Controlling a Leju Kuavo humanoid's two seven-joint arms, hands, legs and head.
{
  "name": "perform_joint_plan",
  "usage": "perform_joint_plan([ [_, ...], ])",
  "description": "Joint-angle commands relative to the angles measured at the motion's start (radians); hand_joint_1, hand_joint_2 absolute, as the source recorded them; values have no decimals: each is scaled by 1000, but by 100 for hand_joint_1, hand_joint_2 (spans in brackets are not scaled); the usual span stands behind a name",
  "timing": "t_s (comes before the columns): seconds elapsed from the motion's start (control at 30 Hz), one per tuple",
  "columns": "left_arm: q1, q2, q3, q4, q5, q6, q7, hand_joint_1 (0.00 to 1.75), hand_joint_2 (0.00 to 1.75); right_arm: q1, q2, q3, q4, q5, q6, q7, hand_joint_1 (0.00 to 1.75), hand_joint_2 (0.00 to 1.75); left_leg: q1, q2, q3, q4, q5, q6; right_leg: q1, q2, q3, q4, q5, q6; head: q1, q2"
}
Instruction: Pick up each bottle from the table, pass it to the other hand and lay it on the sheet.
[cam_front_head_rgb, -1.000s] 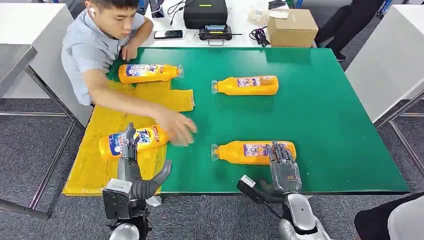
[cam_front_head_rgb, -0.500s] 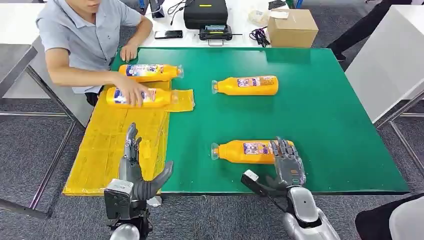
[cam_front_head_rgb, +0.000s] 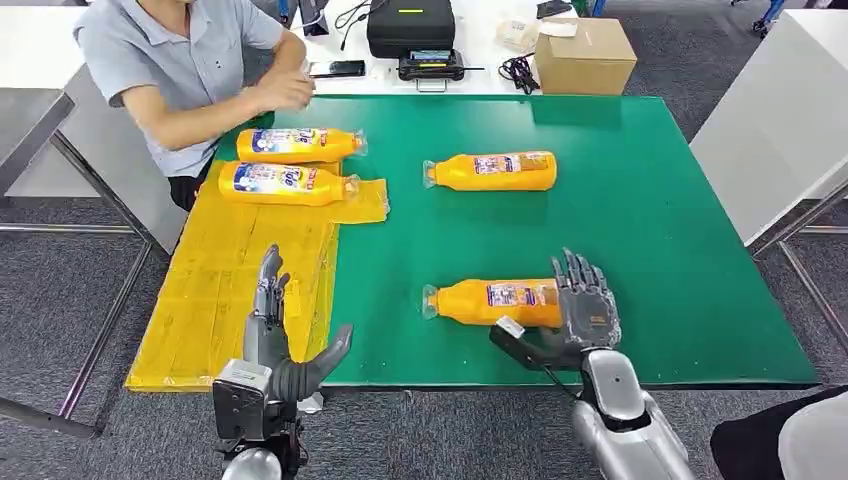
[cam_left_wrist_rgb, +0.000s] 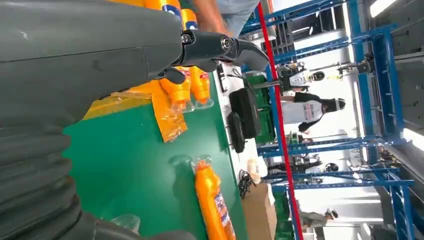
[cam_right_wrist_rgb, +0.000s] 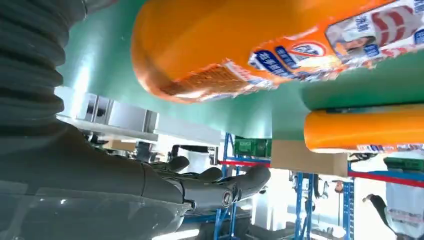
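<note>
While two bottles (cam_front_head_rgb: 290, 165) are lying on the yellow sheet (cam_front_head_rgb: 215, 290), I am spreading my right hand (cam_front_head_rgb: 583, 305) at the near bottle (cam_front_head_rgb: 490, 302), not yet gripping; far bottle (cam_front_head_rgb: 492, 171) is waiting, left hand (cam_front_head_rgb: 275, 335) hovering empty.

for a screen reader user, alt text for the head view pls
The robot's right hand, fingers spread, sits at the base of the near bottle on the green table; two bottles lie on the yellow sheet.

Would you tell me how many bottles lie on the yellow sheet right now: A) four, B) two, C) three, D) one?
B: two bottles lie side by side at the far end of the yellow sheet; the other two lie on the green table.
</note>
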Motion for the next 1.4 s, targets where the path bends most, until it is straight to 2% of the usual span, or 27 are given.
perform_joint_plan([
  [0.03,-41,28,-32,51,0,-1,-1,0,175,-90,0,25,106,-24,43,-7,0,175,1,2,4,0,-2,-2,1,2,4,-1,-1,-3,0,0],
  [0.47,-75,34,-65,101,-3,-41,31,0,175,-185,-6,61,316,-130,206,-19,0,175,0,2,4,-1,-1,-1,1,1,4,-1,0,-2,0,0],
  [0.7,-76,33,-66,102,-5,-43,33,0,175,-188,-6,70,317,-141,203,-23,0,175,1,1,6,-1,0,-2,1,0,5,-1,0,-2,0,0],
  [0.97,-87,30,-73,112,-10,-47,36,0,175,-202,8,106,300,-142,129,-68,0,175,1,2,7,-1,0,-2,1,1,6,-1,0,-2,0,0],
  [1.0,-88,31,-73,112,-10,-47,36,0,175,-201,10,105,297,-151,122,-77,113,175,1,2,7,-1,0,-1,1,1,6,-1,0,-2,0,0],
  [1.03,-88,31,-73,112,-10,-47,36,0,175,-200,10,103,297,-154,121,-79,171,175,0,2,6,-1,0,-1,1,1,5,-1,0,-2,0,0],
  [1.2,-93,32,-78,121,-12,-49,31,0,175,-195,4,102,304,-199,132,-118,175,175,1,1,6,-1,-1,-1,1,0,6,-1,0,-2,0,0],
  [1.27,-96,35,-83,127,-9,-51,23,0,175,-184,13,80,300,-310,185,-203,175,175,1,2,7,-1,-1,-2,1,1,6,-1,-1,-2,0,0],
  [1.3,-103,37,-86,140,2,-53,9,0,175,-172,7,59,294,-417,247,-268,175,175,1,1,6,-1,0,-1,1,0,6,-1,0,-2,0,0],
  [1.4,-107,36,-86,148,7,-53,4,0,175,-167,-1,57,295,-441,256,-281,175,175,1,0,6,-1,0,-1,1,-1,6,-1,0,-2,0,0],
])
